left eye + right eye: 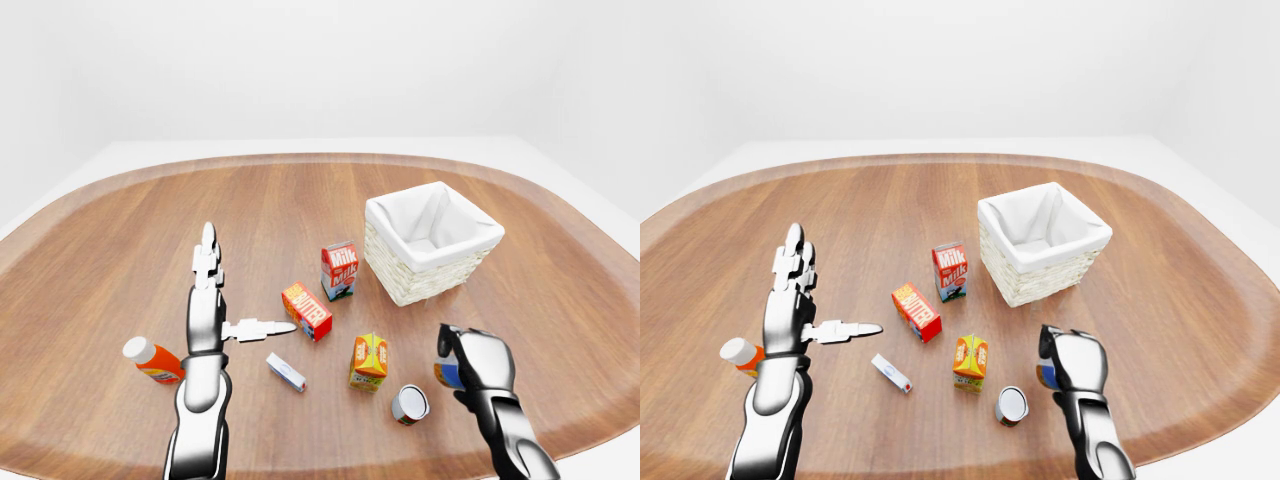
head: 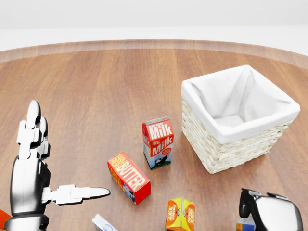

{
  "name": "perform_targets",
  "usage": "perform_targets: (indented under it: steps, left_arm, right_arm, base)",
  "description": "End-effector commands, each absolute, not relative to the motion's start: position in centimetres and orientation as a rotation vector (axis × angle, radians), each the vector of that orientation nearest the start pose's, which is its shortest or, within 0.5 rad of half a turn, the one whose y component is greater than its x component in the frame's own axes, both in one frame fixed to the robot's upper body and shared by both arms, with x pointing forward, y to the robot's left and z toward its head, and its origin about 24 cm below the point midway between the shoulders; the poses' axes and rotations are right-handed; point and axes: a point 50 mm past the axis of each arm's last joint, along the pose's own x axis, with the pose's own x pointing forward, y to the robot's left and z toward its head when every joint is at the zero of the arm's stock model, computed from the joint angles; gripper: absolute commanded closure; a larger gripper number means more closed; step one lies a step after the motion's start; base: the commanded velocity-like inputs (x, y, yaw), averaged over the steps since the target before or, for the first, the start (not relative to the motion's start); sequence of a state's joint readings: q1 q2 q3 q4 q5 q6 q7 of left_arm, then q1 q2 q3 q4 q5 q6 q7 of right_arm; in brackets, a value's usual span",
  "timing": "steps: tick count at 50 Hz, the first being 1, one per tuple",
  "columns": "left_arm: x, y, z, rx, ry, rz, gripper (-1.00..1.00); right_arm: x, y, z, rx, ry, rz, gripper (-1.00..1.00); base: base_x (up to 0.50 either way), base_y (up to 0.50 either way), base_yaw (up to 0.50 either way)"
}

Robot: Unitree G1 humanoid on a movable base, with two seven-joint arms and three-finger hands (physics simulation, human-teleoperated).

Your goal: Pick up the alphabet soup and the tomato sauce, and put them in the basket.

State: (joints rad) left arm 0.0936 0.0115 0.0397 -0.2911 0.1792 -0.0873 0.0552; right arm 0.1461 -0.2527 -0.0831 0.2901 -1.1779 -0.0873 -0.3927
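Wooden table [image 1: 300, 190] is carrying a scatter of groceries, and a white-lined wicker basket [image 1: 432, 243] is sitting empty at about two o'clock in the left-eye view, so neither can is in it yet. One can [image 1: 410, 404] is lying on its side at five o'clock, its metal end facing the camera and nothing touching it; its label is not showing, so I cannot tell whether it is the soup or the sauce. Just to its right, the right hand [image 1: 472, 360] is curling its fingers [image 1: 446, 346] closed round a second can [image 1: 447, 373] with a blue and orange label, too hidden to name; by my reading the first pick is under way, and both drops are still to do. Whether that can is off the table cannot be told. At eight o'clock the left hand [image 1: 207, 318] is holding nothing, fingers stretched straight up and thumb pointing sideways toward a butter box [image 1: 307, 311]. Near the middle a milk carton [image 1: 339, 270] is standing upright, with an orange carton [image 1: 369, 361] at six o'clock, a small white box [image 1: 286, 372] beside it, and a red bottle [image 1: 153, 361] lying at the far left.
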Motion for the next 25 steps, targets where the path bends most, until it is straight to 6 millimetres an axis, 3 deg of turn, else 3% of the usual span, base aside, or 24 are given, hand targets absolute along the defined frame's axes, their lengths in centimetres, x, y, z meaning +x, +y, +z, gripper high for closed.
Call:
perform_targets:
  steps: [1, 25]
  left_arm:
    - [23.0, 16.7, 9.8, 0.197, -0.293, 0.128, -1.00]
    - [23.1, 16.8, 9.7, 0.195, -0.290, 0.133, -1.00]
  right_arm:
    - [19.6, -24.3, 2.0, -1.352, 0.044, -0.303, 1.00]
    - [18.3, -24.8, 6.2, -1.135, -0.019, -0.475, 1.00]
  base:
    - [0.00, 0.00, 0.00]
    - [0.00, 0.00, 0.00]
